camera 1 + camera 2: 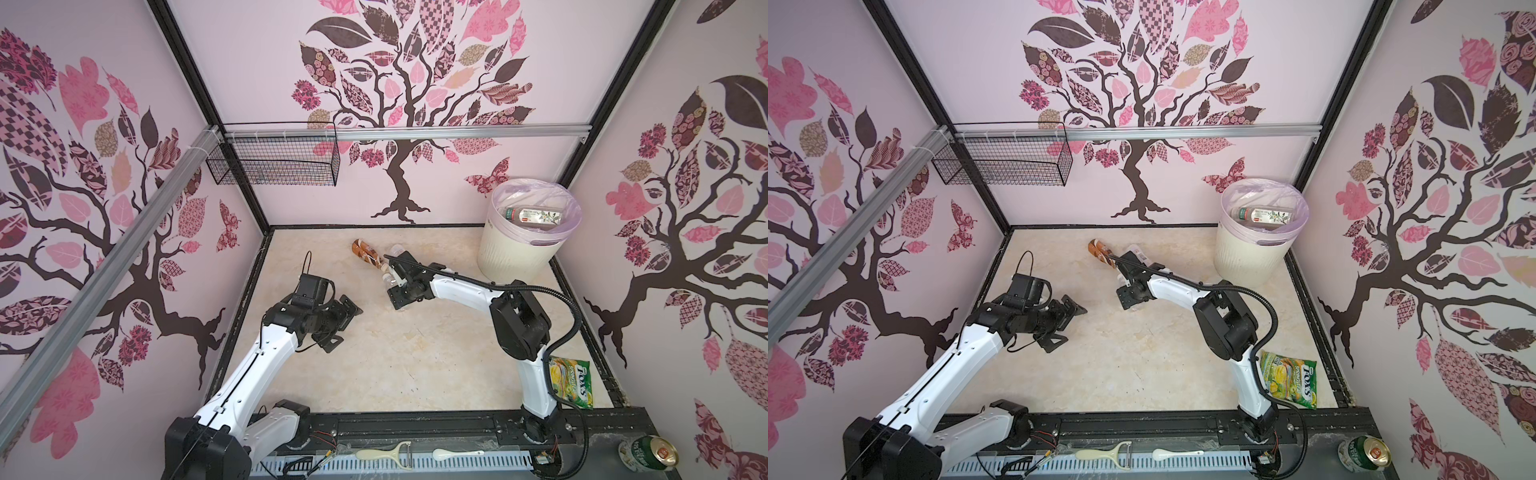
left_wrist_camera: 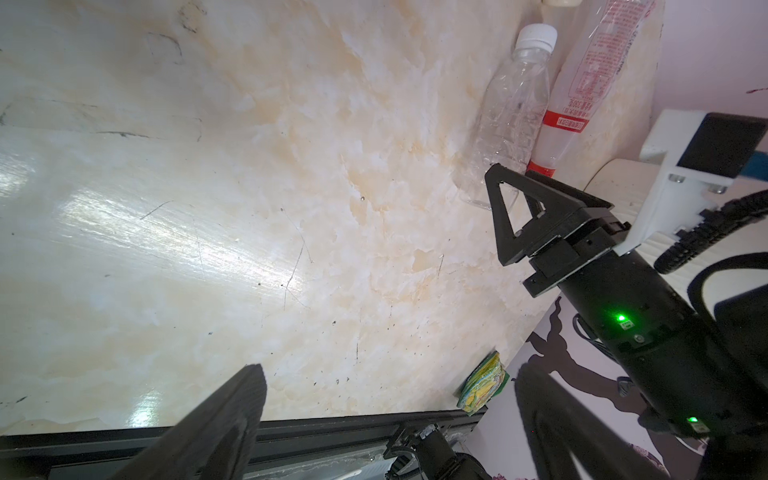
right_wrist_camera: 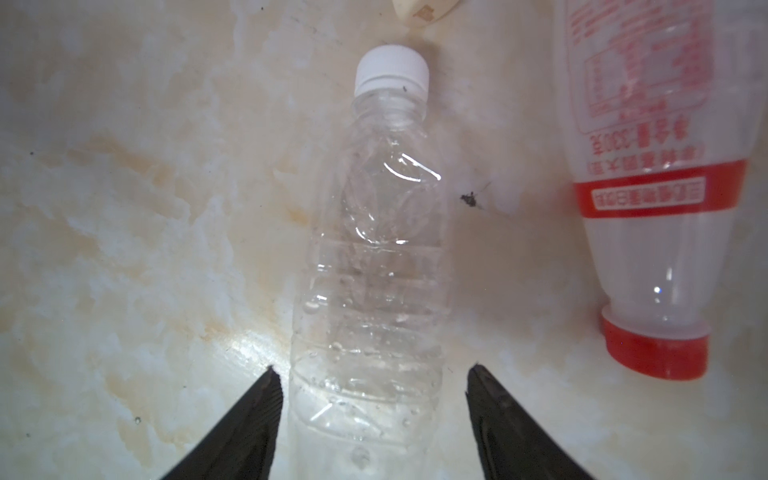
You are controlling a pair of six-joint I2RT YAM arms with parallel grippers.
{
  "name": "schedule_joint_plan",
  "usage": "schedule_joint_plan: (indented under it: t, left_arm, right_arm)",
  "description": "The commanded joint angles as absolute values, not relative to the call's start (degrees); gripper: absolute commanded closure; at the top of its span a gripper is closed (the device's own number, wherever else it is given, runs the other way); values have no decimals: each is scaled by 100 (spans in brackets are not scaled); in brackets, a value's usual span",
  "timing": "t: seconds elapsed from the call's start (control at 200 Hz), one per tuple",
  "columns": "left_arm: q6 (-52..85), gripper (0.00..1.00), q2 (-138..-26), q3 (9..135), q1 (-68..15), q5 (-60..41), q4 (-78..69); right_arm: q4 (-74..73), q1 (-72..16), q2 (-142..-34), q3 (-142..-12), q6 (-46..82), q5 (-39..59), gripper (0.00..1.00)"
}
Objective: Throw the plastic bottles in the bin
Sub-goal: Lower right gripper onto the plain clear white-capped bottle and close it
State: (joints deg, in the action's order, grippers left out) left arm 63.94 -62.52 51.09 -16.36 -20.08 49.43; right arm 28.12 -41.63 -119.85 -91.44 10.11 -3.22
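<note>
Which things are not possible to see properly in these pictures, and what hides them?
Whether the right gripper grips the clear bottle: right wrist view, bottom edge cuts off the contact.
What lies under the top bottle in the bin: both top views, bottle and wall hide it.
The red-labelled bottle, its base: right wrist view, cut by the top edge.

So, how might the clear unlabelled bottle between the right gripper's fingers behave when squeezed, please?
The clear bottle looks nearly empty, so probably light. Its thin, creased wall may buckle under the right gripper. Lying on its round side, it could roll if nudged.
</note>
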Motion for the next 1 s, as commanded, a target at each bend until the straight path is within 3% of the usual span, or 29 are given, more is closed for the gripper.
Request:
schedule_joint_plan:
  t: [0.0,0.165,0.525,0.895,0.995]
  left_arm:
    - [6460,2,-6205,4977,-1611,-2022,4869]
    - [6462,2,-6239,5049,-1609,-1978,4858]
    - [6534,2,-6459,5038,-1610,-1956,4620]
    - [6723,2,-7495,5263,-1610,-2149,3888]
    - [6786,2,-7861,5374,-1617,-2210,3675]
  right_arm:
    - [2992,-4194,-12323,-9192,999,-503,23]
    - [3076,-4198,-12471,-9342,1077,-341,23]
    - [3249,-4353,-11971,-8995,1248,-315,43]
    - [3087,-4639,-10444,-7188,2139,16,35]
    - [3109,-4644,-10062,-6853,2141,24,24]
